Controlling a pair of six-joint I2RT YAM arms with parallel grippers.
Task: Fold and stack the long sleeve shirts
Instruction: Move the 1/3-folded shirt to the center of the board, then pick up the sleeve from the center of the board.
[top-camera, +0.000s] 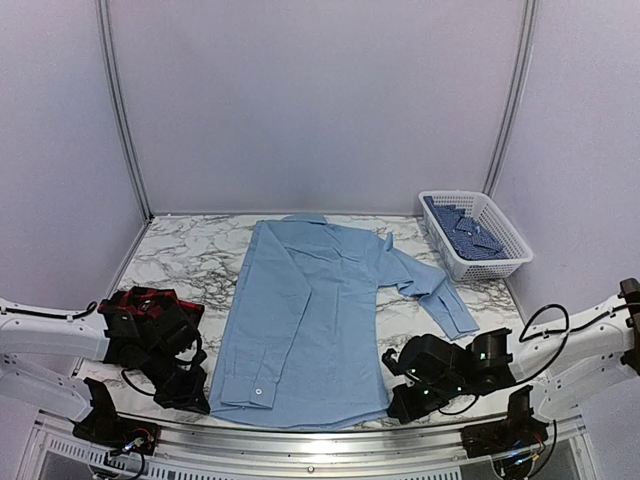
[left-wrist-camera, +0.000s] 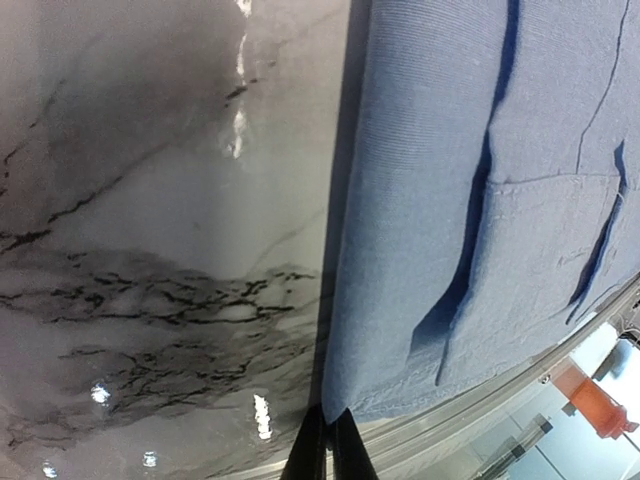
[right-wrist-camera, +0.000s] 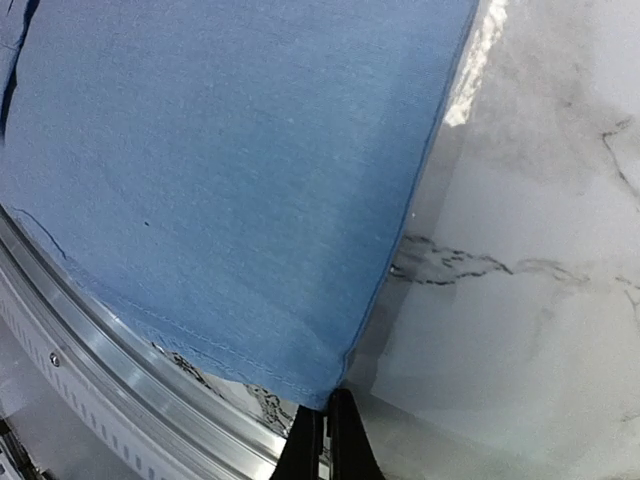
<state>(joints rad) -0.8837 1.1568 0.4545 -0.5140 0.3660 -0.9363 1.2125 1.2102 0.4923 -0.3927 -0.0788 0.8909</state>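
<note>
Both arms extend low and inward from their bases, the left claw (left-wrist-camera: 328, 450) and the right claw (right-wrist-camera: 325, 445) each with jaws pressed fully together, tips directed inward.

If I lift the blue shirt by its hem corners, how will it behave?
The light blue shirt will likely droop between the corners: thin cloth, lying flat with soft creases. Probably light. Its outstretched sleeve may trail behind.

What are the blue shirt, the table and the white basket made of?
The blue shirt looks like matte woven cloth, maybe cotton: fine threads and stitched hems show. The table looks like glossy marble, white with dark veins and glints, but might be printed. The white basket looks like plastic, with lattice walls.
</note>
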